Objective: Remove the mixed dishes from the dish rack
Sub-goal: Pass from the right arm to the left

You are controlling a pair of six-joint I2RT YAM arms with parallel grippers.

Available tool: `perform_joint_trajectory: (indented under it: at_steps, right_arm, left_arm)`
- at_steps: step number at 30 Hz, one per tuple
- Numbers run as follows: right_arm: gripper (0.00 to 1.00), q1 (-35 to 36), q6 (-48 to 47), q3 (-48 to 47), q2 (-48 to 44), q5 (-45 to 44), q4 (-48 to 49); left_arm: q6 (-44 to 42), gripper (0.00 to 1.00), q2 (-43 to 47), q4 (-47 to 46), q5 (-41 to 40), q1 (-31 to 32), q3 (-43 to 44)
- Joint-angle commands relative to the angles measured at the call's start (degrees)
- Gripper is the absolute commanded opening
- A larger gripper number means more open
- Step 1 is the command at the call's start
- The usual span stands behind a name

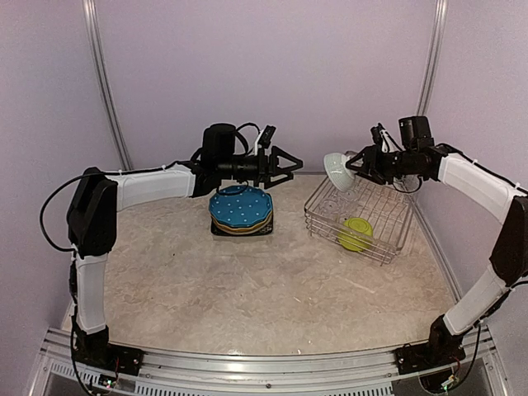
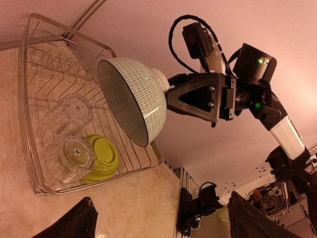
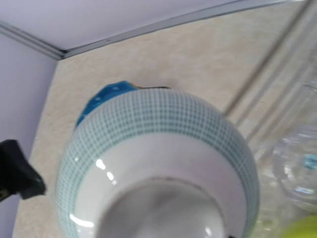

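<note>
The dish rack (image 1: 359, 219) sits to my right, stiff wire. Left of it is the pile of plates (image 1: 241, 226), with the blue white-dotted plate (image 1: 241, 206) on top. My left gripper (image 1: 289, 169) hovers above them, fingers spread, holding nothing. My right gripper (image 1: 356, 167) pinches the pale grey-green bowl (image 1: 338, 171) at its foot end, tipped sideways above the rack's left edge. I judge it glazed, rigid, slick, breakable and fairly heavy, so it wants a firm hold. In the rack lie the lime-green bowl (image 1: 356, 233) and two clear glasses (image 2: 69, 113), fragile, best taken by the wall. I can read no writing anywhere
</note>
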State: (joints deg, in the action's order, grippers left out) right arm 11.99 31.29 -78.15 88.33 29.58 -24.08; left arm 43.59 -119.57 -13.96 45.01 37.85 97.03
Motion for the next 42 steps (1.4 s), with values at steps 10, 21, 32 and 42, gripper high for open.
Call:
perform_joint_trajectory:
  at_steps: [10, 21, 32, 42]
  right_arm:
    - [0.21, 7.0, 5.9, -0.7, 0.6, 4.9, 12.7]
    - [0.21, 9.8, 8.3, 0.6, 1.6, 8.3, 18.6]
    - [0.21, 10.3, 11.2, 3.3, 1.6, 10.8, 23.9]
    - [0.42, 10.6, 13.1, 4.9, 1.2, 12.4, 28.2]
  left_arm:
    - [6.8, 0.8, -2.0, -8.9, 4.2, 1.2, 1.5]
    - [9.9, 0.54, -1.5, -14.5, 7.2, 1.1, 1.1]
    - [15.0, 0.24, -1.2, -21.3, 9.6, 0.3, -0.9]
    - [15.6, 0.0, 0.1, -21.7, 9.2, -0.3, -1.9]
